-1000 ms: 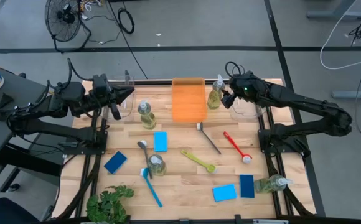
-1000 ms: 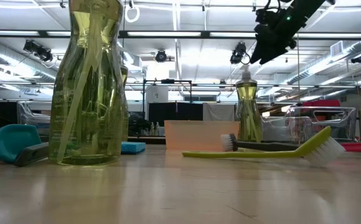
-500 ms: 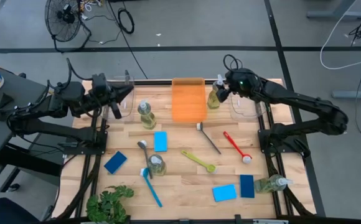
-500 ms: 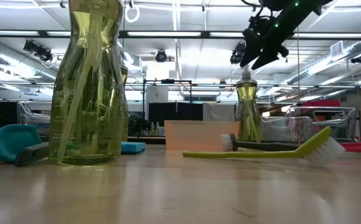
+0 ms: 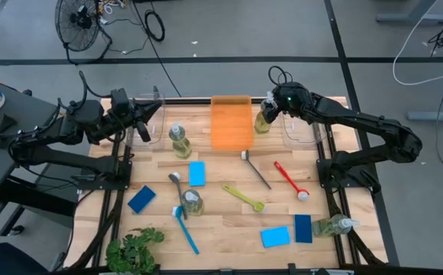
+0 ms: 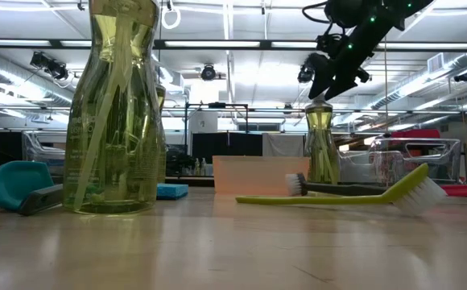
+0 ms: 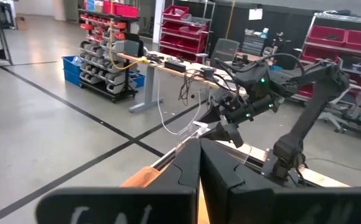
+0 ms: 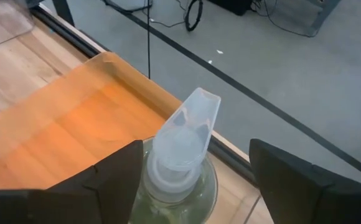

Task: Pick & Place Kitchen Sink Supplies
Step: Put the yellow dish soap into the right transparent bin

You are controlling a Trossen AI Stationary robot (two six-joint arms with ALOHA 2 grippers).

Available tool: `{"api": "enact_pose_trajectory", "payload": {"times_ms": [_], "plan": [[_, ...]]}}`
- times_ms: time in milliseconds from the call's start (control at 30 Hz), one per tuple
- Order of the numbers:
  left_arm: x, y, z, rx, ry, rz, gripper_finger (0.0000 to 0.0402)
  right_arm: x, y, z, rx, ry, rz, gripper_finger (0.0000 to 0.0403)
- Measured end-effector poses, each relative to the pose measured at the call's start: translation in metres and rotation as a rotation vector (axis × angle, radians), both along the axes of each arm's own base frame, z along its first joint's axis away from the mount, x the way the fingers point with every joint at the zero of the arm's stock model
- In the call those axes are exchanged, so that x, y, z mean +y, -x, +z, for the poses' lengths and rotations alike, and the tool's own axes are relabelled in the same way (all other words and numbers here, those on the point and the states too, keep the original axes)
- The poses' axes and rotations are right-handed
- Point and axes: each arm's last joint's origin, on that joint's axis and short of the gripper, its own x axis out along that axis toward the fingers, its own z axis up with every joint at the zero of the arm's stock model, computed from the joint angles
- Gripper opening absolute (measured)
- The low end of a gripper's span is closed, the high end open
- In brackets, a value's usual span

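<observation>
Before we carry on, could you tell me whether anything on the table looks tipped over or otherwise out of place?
No: one pump bottle stands upright near the right front corner, beside the dark-blue sponge. The other three bottles stand upright. No spill shows.

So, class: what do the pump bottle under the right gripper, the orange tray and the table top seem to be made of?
Pump bottle: looks like clear glossy plastic, since the yellow-green liquid shows through it.
Orange tray: probably translucent plastic, smooth and evenly coloured.
Table top: pale wood planks with visible seams and a matte finish.
</observation>
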Motion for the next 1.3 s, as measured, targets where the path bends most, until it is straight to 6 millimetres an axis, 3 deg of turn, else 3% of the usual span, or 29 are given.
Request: {"api": "enact_pose_trajectory", "payload": {"times_ms": [367, 800, 1300], "plan": [[0.001, 0.000, 0.000, -0.001, -0.001, 0.026, 0.0012, -0.006, 0.003, 0.000, 0.000, -0.018, 0.026, 0.0231], [0.001, 0.000, 0.000, -0.001, -0.001, 0.027, 0.0012, -0.010, 0.007, -0.001, -0.018, -0.055, 0.047, 0.0098], [0.001, 0.000, 0.000, -0.001, -0.001, 0.027, 0.0012, -0.010, 0.006, 0.001, -0.026, -0.042, 0.074, 0.0098]]}}
